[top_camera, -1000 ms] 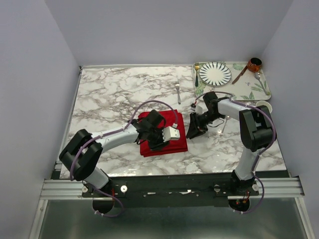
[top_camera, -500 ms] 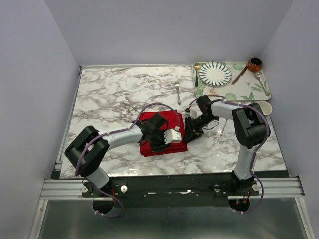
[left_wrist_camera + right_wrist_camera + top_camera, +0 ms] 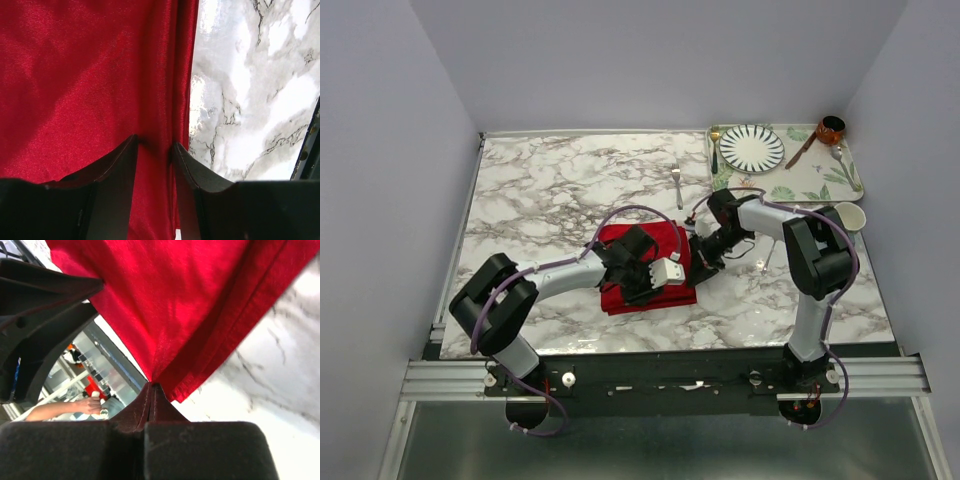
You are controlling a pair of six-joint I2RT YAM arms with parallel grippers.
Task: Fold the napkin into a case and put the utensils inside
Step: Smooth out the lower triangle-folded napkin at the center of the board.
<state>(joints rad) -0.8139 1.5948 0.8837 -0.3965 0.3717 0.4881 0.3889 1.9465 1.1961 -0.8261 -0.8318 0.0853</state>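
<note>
The red napkin [image 3: 665, 238] lies folded into a rectangle mid-table. My left gripper [image 3: 642, 282] stands on it, open, and both fingertips press the cloth [image 3: 90, 75] near its front edge. The left gripper [image 3: 154, 147] holds nothing between them but flat fabric. My right gripper [image 3: 698, 262] is at the napkin's right edge, shut on the cloth, which is drawn into a point at the right gripper [image 3: 151, 386]. The napkin [image 3: 190, 295] fills that view's top. A silver fork [image 3: 676, 185] lies on the marble behind the napkin. Another slim silver utensil [image 3: 767, 255] lies right of the right gripper.
A floral tray [image 3: 810, 185] at the back right carries a striped plate [image 3: 752, 148], a gold spoon [image 3: 715, 148], a brown wooden utensil [image 3: 802, 152], an orange-brown bowl [image 3: 830, 128] and a small silver spoon [image 3: 838, 155]. A white cup [image 3: 850, 215] stands beside the right arm.
My right gripper has moved left to the napkin's right edge and shut on the cloth. The left gripper has stayed pressed on the napkin.
</note>
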